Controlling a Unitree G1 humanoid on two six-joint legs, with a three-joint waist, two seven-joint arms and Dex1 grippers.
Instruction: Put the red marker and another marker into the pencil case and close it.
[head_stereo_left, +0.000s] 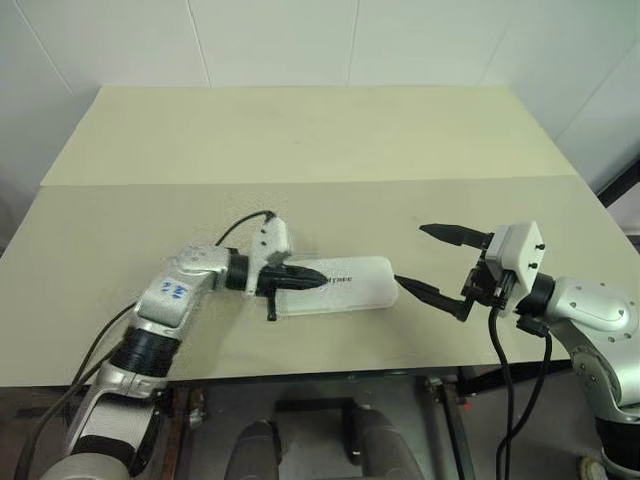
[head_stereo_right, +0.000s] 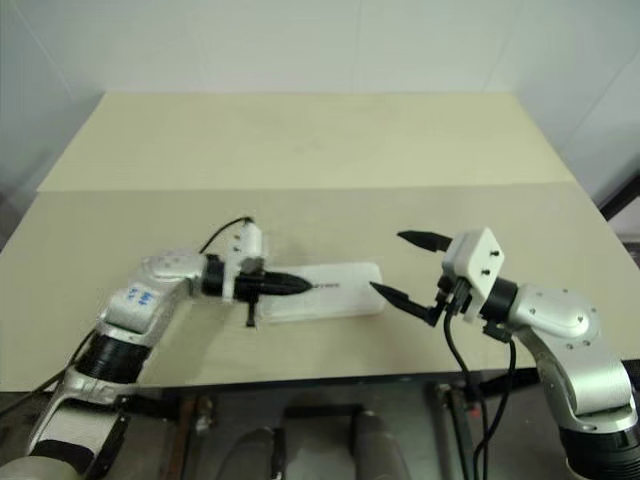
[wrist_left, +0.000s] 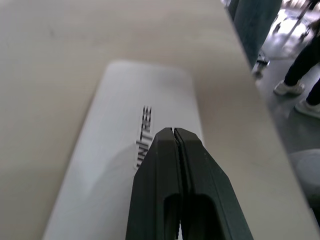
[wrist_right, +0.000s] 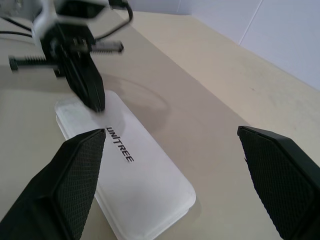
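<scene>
The pencil case (head_stereo_left: 340, 287) lies flat and closed on the table (head_stereo_left: 300, 140), just below the middle of the frame, its length running left to right. The left gripper (head_stereo_left: 318, 279) reaches in from the lower left, fingertips together over the case's left part. The right gripper (head_stereo_left: 420, 262) hangs just off the case's right end, lower right, one finger higher in the frame and one lower.

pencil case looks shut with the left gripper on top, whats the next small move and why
Probably lift the left gripper straight up off the pencil case. The lid lies flat and closed, no markers lie on the table, and the shut fingers sit over the lid. The right gripper hangs open beside the case, apart from it.
</scene>
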